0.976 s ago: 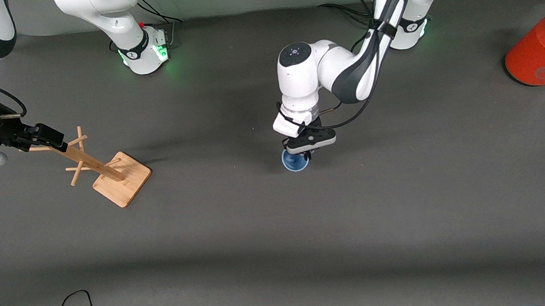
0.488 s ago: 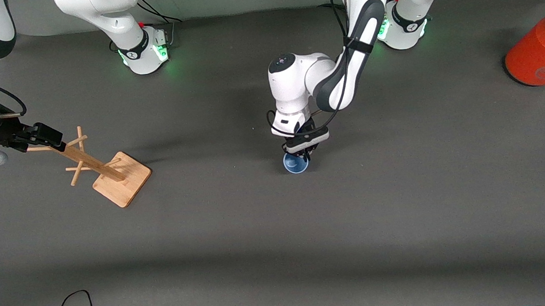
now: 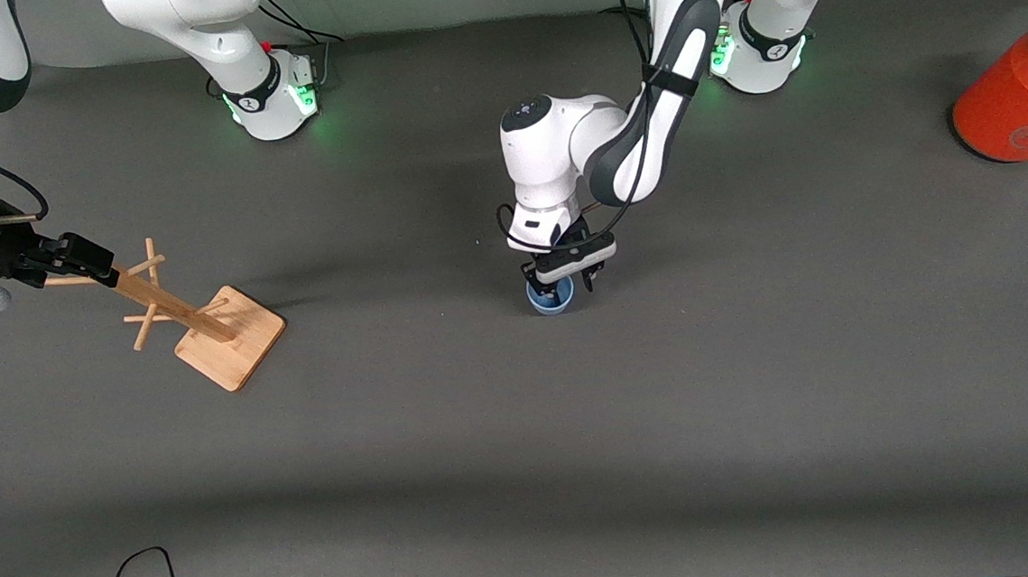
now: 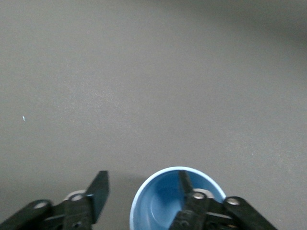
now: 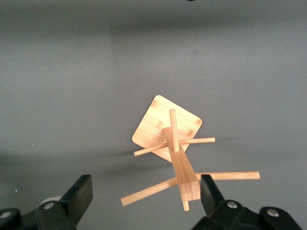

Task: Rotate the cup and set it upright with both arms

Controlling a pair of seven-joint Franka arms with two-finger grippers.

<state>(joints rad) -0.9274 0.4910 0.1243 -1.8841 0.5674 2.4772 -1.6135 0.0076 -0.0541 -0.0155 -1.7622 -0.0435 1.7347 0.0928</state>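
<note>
At the table's [image 3: 758,416] right-arm end, the right pincer [image 3: 91,259] hangs over a wooden peg stand [image 3: 230,336], fingers [image 5: 82,191] spread wide, gripping nothing. Mid-table, the cup [image 3: 551,296] stands mouth up. The left pincer [image 3: 565,278] straddles its rim at about 3 o'clock, one finger [image 4: 186,184] inside the cup [image 4: 163,201], the other outside with a gap, not clamped. An orange can [image 3: 1019,95] sits at the left-arm end.

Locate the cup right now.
The cup stands mouth-up mid-table, under the left gripper, whose open fingers straddle its rim, one finger inside. The wooden rack stands toward the right arm's end.
</note>
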